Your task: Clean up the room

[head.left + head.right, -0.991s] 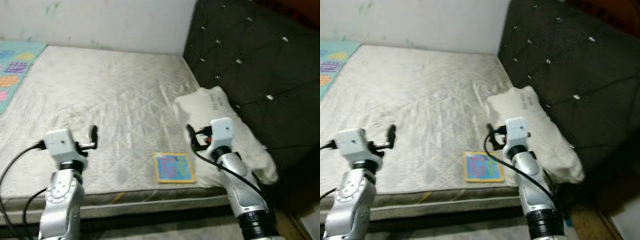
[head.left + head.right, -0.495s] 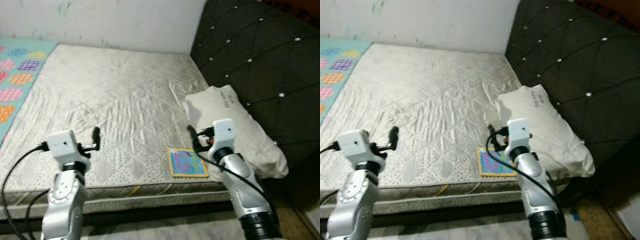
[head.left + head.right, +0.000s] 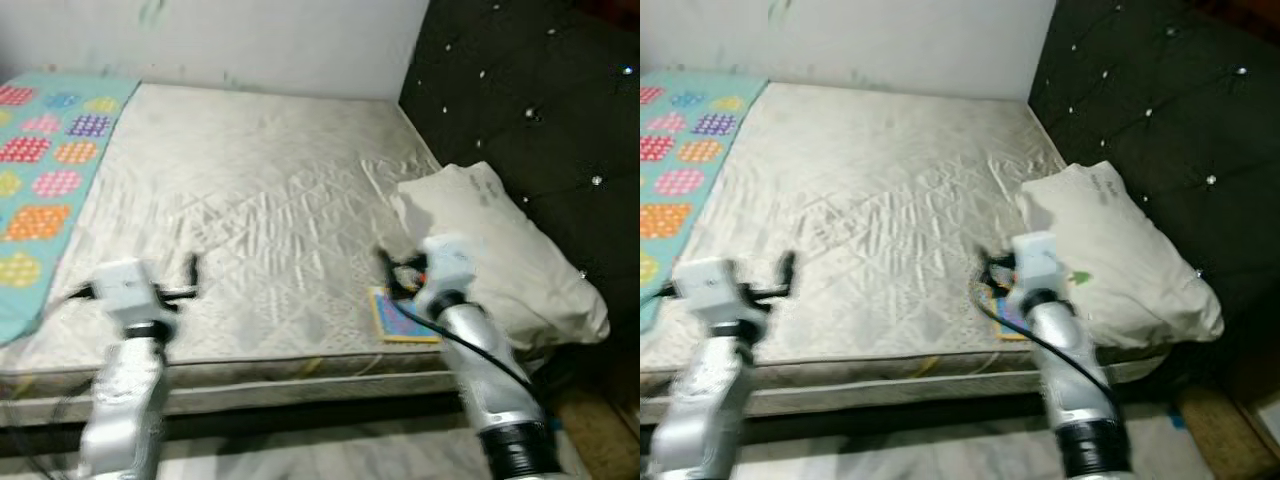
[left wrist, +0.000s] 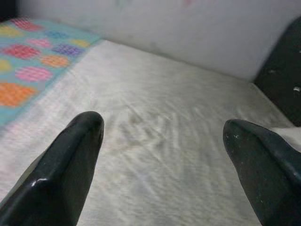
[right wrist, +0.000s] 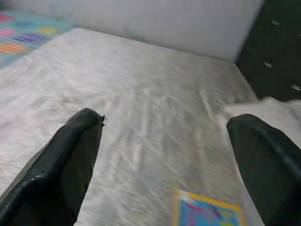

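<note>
Bare quilted mattress [image 3: 260, 210] against white wall [image 3: 250, 40]; dark tufted headboard [image 3: 530, 100] on right. Patterned blanket [image 3: 45, 170] along left edge. Pillow [image 3: 500, 260] by headboard; colourful book [image 3: 400, 318] just beside it, partly hidden behind right gripper [image 5: 164, 155], fingers wide. Left gripper [image 4: 164, 155] wide, empty. Arms blurred.
</note>
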Tool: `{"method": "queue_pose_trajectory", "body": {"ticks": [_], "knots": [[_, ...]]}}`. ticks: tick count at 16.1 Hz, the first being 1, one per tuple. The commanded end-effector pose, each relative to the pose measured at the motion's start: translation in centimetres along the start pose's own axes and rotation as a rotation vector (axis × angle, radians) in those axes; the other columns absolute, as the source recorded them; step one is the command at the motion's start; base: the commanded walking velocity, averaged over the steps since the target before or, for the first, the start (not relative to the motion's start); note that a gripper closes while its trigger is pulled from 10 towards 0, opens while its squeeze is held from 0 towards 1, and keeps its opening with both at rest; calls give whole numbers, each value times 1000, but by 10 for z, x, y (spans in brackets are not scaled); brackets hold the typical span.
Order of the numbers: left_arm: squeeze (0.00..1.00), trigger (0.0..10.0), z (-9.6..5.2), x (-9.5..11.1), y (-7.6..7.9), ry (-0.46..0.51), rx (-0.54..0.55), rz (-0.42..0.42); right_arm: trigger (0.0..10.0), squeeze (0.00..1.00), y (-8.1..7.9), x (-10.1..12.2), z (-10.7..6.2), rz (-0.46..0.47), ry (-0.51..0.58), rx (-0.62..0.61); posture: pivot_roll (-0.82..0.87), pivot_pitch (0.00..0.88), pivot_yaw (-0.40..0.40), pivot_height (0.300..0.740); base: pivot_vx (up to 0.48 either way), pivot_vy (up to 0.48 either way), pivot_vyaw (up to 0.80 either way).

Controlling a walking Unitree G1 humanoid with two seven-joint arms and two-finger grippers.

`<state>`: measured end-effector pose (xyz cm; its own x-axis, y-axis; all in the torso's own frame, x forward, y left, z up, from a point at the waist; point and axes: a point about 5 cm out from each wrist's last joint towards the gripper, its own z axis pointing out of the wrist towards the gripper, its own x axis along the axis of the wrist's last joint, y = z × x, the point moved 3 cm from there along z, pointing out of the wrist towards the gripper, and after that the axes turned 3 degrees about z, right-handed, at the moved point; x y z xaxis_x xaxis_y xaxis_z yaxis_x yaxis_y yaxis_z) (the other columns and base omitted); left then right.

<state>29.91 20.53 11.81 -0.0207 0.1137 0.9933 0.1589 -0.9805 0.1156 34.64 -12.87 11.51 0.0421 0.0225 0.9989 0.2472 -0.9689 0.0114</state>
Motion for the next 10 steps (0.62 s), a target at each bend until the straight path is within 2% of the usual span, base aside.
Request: {"method": "queue_pose_trajectory", "body": {"ticks": [1,5,6,10], "knots": [[0,10000,0,-1,12,-7,-29,-17,10000,0,14,-1,-4,-13,-13,-37,61,28,-91,740,0,480,0],[0,10000,2,-1,13,-6,-30,-21,10000,0,14,-1,-3,-16,-14,-36,58,28,-93,740,0,480,0],[0,10000,2,1,14,7,-34,-20,10000,0,14,-1,-3,-22,-12,-33,58,29,-93,740,0,0,0],[0,10000,1,4,18,24,-71,-31,10000,0,15,0,-2,-21,-9,-34,56,30,-93,740,0,0,719]]}}
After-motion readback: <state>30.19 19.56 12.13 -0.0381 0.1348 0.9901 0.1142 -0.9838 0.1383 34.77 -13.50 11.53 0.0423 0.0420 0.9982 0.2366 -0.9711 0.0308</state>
